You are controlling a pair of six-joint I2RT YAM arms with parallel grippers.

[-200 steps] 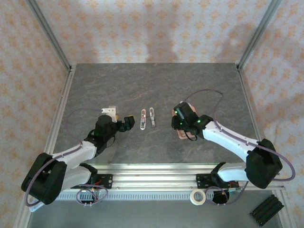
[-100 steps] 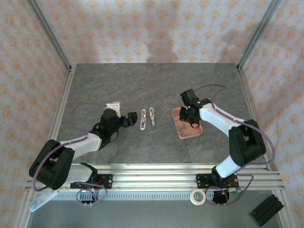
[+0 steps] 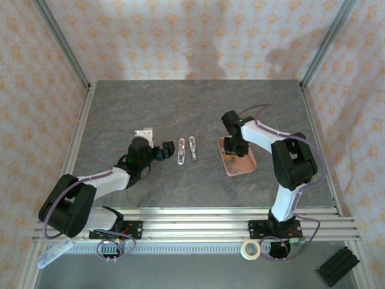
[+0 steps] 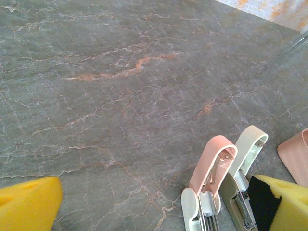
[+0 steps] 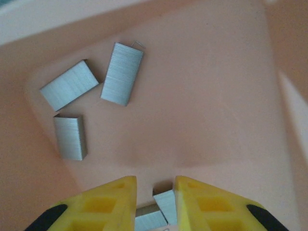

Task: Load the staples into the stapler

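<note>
Progress check: early days, I'd say. Left gripper [image 3: 163, 152] is held up over the table [image 3: 180, 108], well left of the tray [image 3: 249, 168], jaws spread wide and holding nothing. Just off its tips, between it and the tray, lie the pink stapler [image 4: 212, 162] and the cream stapler [image 4: 246, 147], side by side with a clear gap between them. Both look flipped open with the loading channel showing, so that bit seems done. I can't make out whether any strip sits in either channel, though.

Over at the tray itself, the right gripper [image 5: 155, 192] is down inside it. Its jaws stand narrow with two strips of staples [image 5: 164, 204] between the pads. Can't tell if they're really pinched or just bracketed. Three more strips lie loose on the tray floor beyond the tips, bunched toward one corner, none stacked.

So what's left is pretty much everything that counts. It needs a firm hold on one of those strips, then lift it out and carry it left of the tray to an open stapler. After that, drop it in the channel the right way up and close the thing.
</note>
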